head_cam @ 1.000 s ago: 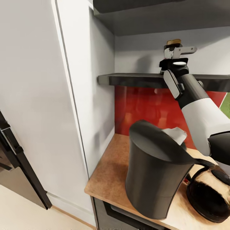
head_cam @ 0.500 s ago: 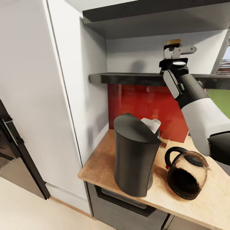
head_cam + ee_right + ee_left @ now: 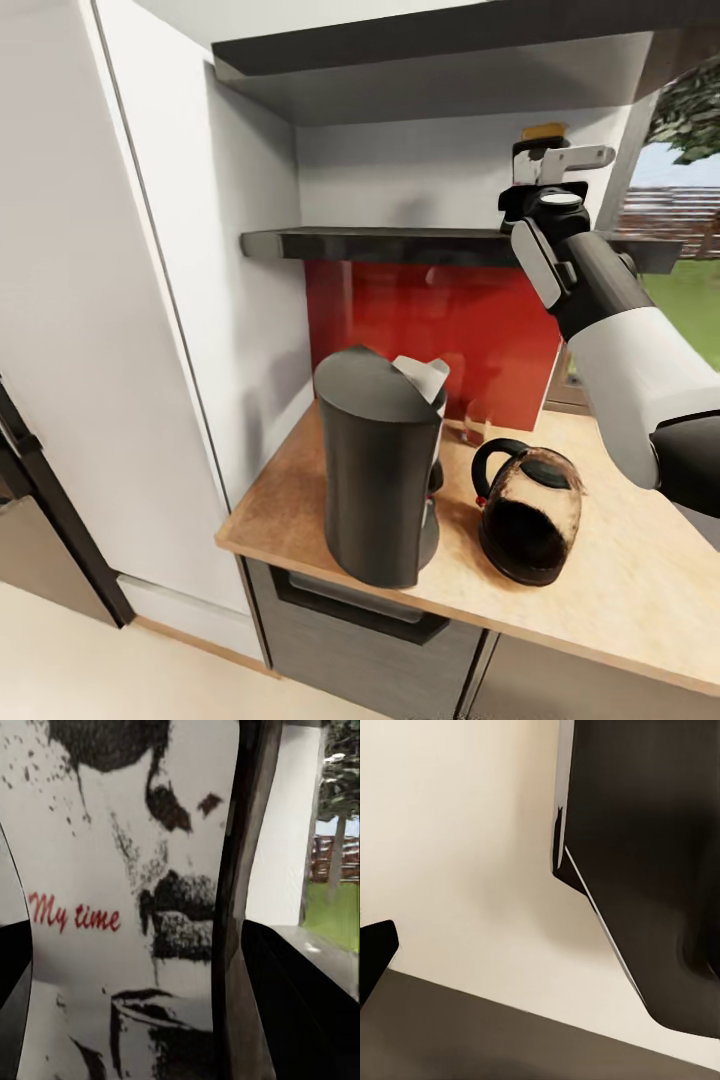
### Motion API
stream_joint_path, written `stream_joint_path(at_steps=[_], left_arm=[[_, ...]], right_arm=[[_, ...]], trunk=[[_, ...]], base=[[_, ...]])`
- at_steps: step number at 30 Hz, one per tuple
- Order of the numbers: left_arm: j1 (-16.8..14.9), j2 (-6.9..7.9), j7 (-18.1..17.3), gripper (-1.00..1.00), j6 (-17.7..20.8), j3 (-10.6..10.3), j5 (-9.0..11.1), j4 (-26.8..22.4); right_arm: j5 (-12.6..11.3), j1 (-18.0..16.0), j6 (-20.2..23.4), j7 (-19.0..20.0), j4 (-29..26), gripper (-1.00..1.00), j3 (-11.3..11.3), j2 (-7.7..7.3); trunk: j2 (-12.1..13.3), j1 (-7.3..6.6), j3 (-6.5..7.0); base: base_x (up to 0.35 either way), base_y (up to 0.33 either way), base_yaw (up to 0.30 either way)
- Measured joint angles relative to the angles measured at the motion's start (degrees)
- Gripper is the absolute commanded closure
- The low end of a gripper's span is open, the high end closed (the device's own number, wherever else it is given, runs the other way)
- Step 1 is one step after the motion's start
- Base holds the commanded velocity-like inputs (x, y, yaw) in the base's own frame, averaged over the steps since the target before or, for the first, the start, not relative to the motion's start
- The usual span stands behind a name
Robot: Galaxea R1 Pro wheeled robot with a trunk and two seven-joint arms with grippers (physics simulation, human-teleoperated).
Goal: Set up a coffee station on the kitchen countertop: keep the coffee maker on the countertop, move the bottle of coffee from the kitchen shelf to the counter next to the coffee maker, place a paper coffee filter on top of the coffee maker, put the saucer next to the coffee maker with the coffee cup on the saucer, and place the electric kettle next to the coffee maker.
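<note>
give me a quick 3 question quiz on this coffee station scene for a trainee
1. True or false: the electric kettle stands on the kitchen countertop beside the coffee maker.
2. Multiple choice: what is the right gripper shut on? A) the saucer B) the bottle of coffee C) the coffee cup
3. Fill in: the white thing on top of the coffee maker is the paper coffee ____.

Key: 1 true; 2 B, the right wrist view shows its label between the fingers; 3 filter.

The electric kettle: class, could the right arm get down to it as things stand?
Probably not yet: the right end effector is up by the kitchen shelf, shut on the bottle of coffee; nothing blocks the electric kettle.
</note>
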Motion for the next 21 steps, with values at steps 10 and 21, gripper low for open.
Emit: stream_joint_path(at_steps=[10,21], left_arm=[[0.0,-0.12,0.0,-1.00,0.1,-0.1,-0.1,0.0],[0.0,-0.09,-0.1,-1.00,0.1,-0.1,-0.1,0.0]], right_arm=[[0.0,0.0,0.0,0.0,0.0,1.00,0.0,0.01],[0.1,0.0,0.0,0.0,0.0,1.00,0.0,0.02]], trunk=[[0.0,-0.02,-0.01],[0.0,-0.02,0.00]], base=[[0.146,-0.100,-0.264],[0.185,-0.226,-0.259]])
